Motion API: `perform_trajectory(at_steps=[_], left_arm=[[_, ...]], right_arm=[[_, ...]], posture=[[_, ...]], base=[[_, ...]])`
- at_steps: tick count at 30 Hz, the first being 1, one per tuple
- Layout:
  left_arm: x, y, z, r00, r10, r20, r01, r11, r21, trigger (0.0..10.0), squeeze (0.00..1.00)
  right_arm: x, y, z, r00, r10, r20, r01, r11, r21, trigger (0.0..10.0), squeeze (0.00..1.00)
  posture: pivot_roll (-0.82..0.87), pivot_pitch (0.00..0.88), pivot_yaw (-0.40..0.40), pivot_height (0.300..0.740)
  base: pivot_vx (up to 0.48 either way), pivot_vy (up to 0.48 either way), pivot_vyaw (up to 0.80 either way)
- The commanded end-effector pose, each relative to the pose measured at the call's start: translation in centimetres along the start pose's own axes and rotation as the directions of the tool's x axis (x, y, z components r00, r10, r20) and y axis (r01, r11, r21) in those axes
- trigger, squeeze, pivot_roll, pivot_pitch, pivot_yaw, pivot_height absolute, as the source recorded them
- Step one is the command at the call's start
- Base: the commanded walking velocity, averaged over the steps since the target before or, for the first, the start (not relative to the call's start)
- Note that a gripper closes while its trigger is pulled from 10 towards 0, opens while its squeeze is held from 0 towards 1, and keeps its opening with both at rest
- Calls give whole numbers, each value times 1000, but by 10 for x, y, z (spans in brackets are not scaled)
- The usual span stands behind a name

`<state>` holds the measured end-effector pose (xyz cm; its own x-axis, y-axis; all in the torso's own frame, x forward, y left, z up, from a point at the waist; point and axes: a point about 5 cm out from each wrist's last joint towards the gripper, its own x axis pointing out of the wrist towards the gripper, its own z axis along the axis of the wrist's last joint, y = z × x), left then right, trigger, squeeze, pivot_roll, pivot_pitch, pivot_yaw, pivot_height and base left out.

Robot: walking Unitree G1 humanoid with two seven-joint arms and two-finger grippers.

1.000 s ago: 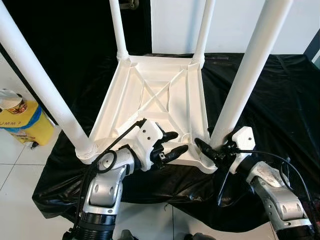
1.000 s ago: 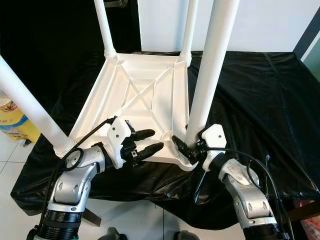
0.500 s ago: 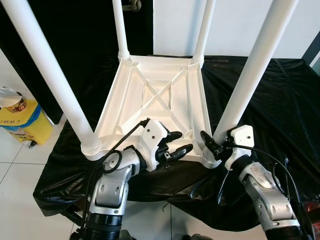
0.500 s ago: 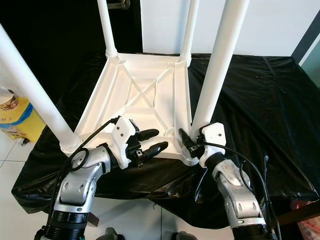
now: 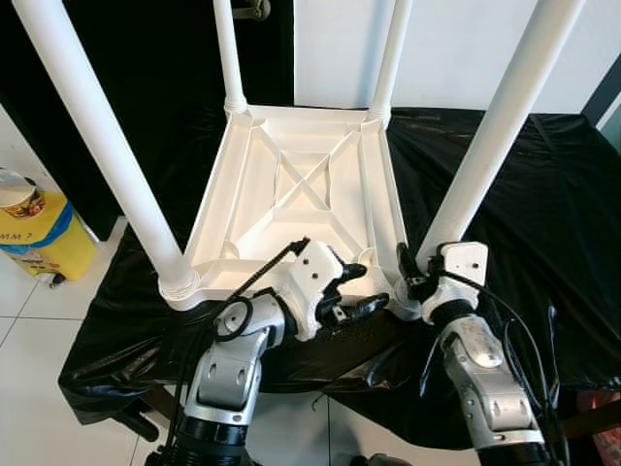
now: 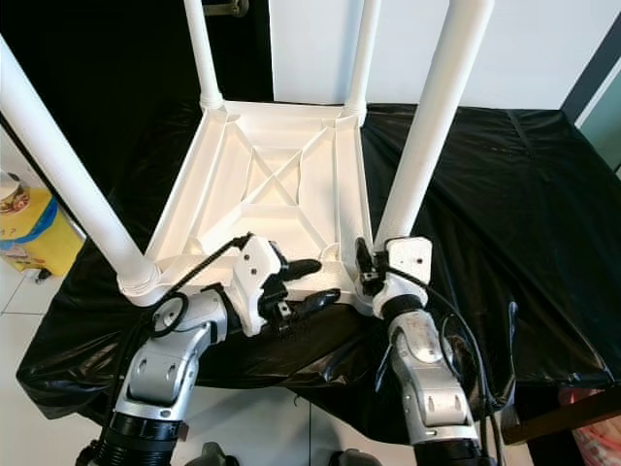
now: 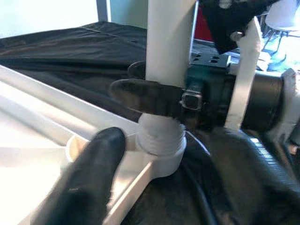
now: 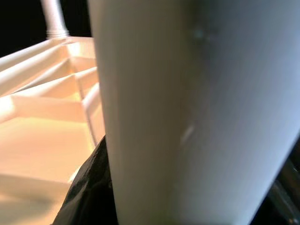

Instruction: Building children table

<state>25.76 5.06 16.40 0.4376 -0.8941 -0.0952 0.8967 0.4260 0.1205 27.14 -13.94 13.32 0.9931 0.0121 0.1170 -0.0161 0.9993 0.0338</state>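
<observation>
the right tool (image 5: pixel 408 275) has closed in and now clenches the near right leg (image 5: pixel 490 146) at its base; left tool (image 5: pixel 354 289) hovers released over the upturned table (image 5: pixel 291 194), legs all seated.

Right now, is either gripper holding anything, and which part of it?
The right gripper grips the near-right table leg just above its threaded base. The left gripper, open, holds nothing.

Bright, even light; the black cloth (image 5: pixel 505 184) shows soft sheen (no harsh shadows). Wrist views are blurred, the near table leg (image 8: pixel 187 117) out of focus.
</observation>
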Motion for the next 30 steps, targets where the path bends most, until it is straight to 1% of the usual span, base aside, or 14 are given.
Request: perform_trajectory(at_steps=[1, 2, 3, 5, 6, 14, 15, 16, 25, 26, 27, 28, 29, 30], left_arm=[[2, 6, -2, 983, 184, 2, -184, 982, -32, 10000, 1000], [2, 6, -2, 983, 182, -8, -183, 983, -6, 10000, 1000], [3, 6, -3, 982, 186, -18, -185, 982, 24, 10000, 910], [3, 6, -3, 982, 186, -18, -185, 982, 24, 10000, 910], [3, 6, -4, 982, 188, -28, -187, 981, 52, 10000, 0], [3, 7, -4, 981, 189, -33, -186, 980, 74, 10000, 0], [4, 6, -4, 982, 188, -34, -185, 980, 79, 10000, 0], [4, 6, -4, 982, 187, -33, -184, 980, 81, 10000, 0], [4, 4, -4, 983, 183, -30, -180, 979, 92, 10000, 0], [4, 3, -4, 983, 181, -31, -177, 980, 94, 10000, 0], [4, 3, -4, 983, 181, -31, -177, 980, 94, 10000, 0], [4, 3, -4, 983, 178, -31, -175, 980, 97, 10000, 0], [4, 3, -3, 984, 177, -31, -173, 980, 98, 10000, 0], [4, 3, -3, 984, 177, -31, -173, 980, 98, 10000, 0]], right_arm=[[-2, -6, -12, 996, -45, -70, 45, 999, -7, 10000, 0], [-2, -4, -12, 996, -50, -67, 50, 999, -3, 10000, 0], [-2, -3, -11, 997, -52, -65, 52, 999, -1, 10000, 0], [-2, -3, -11, 997, -52, -65, 52, 999, -1, 10000, 0], [-1, -3, -10, 996, -60, -59, 60, 998, -4, 10000, 0], [0, -3, -6, 998, -51, -37, 50, 999, -14, 10000, 0], [0, -4, -5, 999, -45, -29, 45, 999, -21, 10000, 608], [1, -5, -3, 999, -36, -21, 35, 999, -24, 10000, 1000], [0, -18, 6, 996, 82, 27, -81, 996, -40, 10000, 1000], [0, -21, 7, 992, 123, 30, -122, 992, -41, 10000, 843], [0, -21, 7, 992, 123, 30, -122, 992, -41, 10000, 843], [0, -25, 9, 986, 165, 32, -164, 986, -42, 10000, 0], [0, -29, 10, 978, 207, 30, -206, 978, -45, 10000, 0], [0, -29, 10, 978, 207, 30, -206, 978, -45, 10000, 0]], posture=[[1, 58, -50, 740], [2, 58, -49, 740], [0, 57, -48, 740], [0, 57, -48, 740], [1, 55, -51, 740], [14, 50, -55, 740], [17, 49, -59, 740], [19, 47, -61, 740], [36, 41, -67, 740], [40, 38, -68, 740], [40, 38, -68, 740], [41, 35, -68, 740], [42, 34, -69, 740], [42, 34, -69, 740]], base=[[0, 0, 0], [0, 0, 0], [0, 0, 0], [0, 0, 0], [0, 0, 0], [0, 0, 0], [0, 0, 0], [0, 0, 0], [0, 0, 0], [0, 0, 0], [0, 0, 0], [0, 0, 0], [0, 0, 0], [0, 0, 0]])
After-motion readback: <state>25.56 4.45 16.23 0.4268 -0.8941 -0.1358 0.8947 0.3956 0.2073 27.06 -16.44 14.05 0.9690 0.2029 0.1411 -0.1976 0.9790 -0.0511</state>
